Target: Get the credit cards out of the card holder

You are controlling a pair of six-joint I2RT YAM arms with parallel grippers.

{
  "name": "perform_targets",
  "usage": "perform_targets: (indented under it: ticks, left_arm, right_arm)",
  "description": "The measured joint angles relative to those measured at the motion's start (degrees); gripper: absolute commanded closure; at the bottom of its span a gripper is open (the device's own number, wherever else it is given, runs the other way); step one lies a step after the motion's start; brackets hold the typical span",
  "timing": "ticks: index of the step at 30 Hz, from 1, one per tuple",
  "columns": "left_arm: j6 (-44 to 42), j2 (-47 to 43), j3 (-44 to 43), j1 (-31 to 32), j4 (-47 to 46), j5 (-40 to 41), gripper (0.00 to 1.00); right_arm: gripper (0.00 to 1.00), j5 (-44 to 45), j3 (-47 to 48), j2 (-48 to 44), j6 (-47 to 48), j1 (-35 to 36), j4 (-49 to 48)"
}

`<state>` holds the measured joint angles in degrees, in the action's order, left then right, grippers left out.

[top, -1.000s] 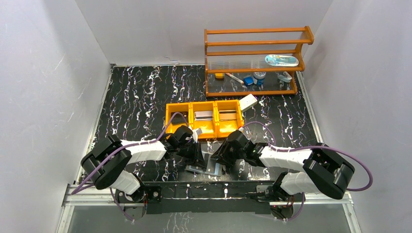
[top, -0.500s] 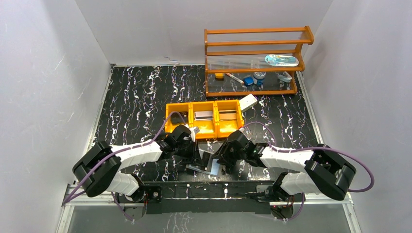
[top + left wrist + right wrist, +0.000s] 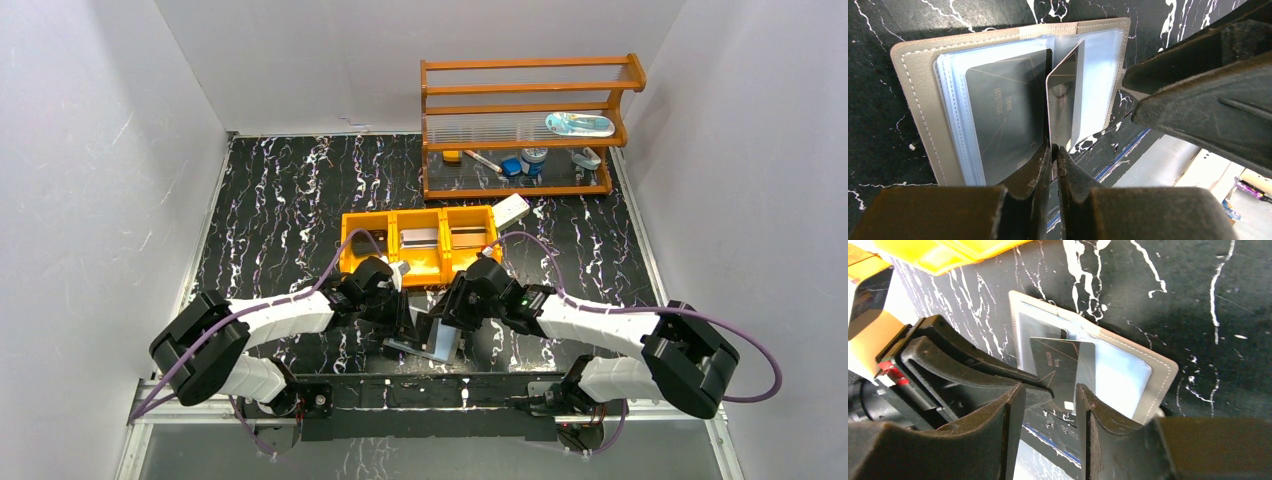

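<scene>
Left wrist view, entry 1: holder (image 3: 915, 105), grey, lying open and flat on the black marbled desk (image 3: 873, 60), pale blue sleeves facing up. Its opened span runs across the picture, and the spine line points away from the left tool (image 3: 1054, 147).

Entry 2: silvery card (image 3: 1065, 95), standing on edge along the spine line and tilted up off the sleeves, long axis running away from the tool. Its near short end sits between the tool's fingertips, which are pinched on it with only a sliver of gap.

Entry 3: dark card (image 3: 1003, 130), flat in the left-hand sleeve, long axis parallel to the spine, just left of the tool's tips, not gripped.

Right wrist view, entry 4: right tool (image 3: 1049, 387), fingers about half parted, gripping nothing. The holder lies just beyond its tips. A lined card (image 3: 1063, 370) shows through the gap, and the left tool's finger meets its lower left edge. Whether this is the pinched card, or whether a right finger touches it, cannot be told.

Top external view, entry 5: the holder sits at the desk's near edge, between the arms, with both tools converging over it. An orange tray (image 3: 440, 272) lies near, farther back, not touching the holder. A white box (image 3: 511, 210) is at the tray's far right corner, and a wooden rack (image 3: 525, 88) stands at the back right.
</scene>
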<state>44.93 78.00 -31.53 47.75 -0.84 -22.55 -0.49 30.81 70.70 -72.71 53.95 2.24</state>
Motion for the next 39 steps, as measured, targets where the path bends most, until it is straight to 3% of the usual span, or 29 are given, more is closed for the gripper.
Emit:
perform_targets:
  ticks: [7, 14, 21, 31, 39]
  left_arm:
    - [-0.07, 0.31, 0.0, 0.0, -0.24, -0.31, 0.83]
    - [0.02, 2.82, -0.17, 0.0, -1.97, -2.16, 0.79]
    - [-1.05, 3.67, -2.82, 0.0, -1.57, -2.27, 0.79]
    - [-2.75, 4.92, -5.18, 0.0, 0.92, -0.57, 0.97]
    - [-2.51, 4.9, -5.33, 0.0, 1.36, 0.15, 1.0]
  right_arm:
    - [0.52, -1.95, -0.24, 5.14, -0.81, 0.0, -2.1]
    - [0.57, -9.05, -6.08, 9.51, -5.42, -1.9, -15.56]
    - [0.57, -8.96, -6.21, 9.51, -6.38, -1.99, -15.65]
    - [0.56, -8.39, -6.21, 8.72, -6.6, -1.99, -14.51]
    - [0.55, -8.02, -6.43, 8.09, -6.62, -1.99, -14.16]
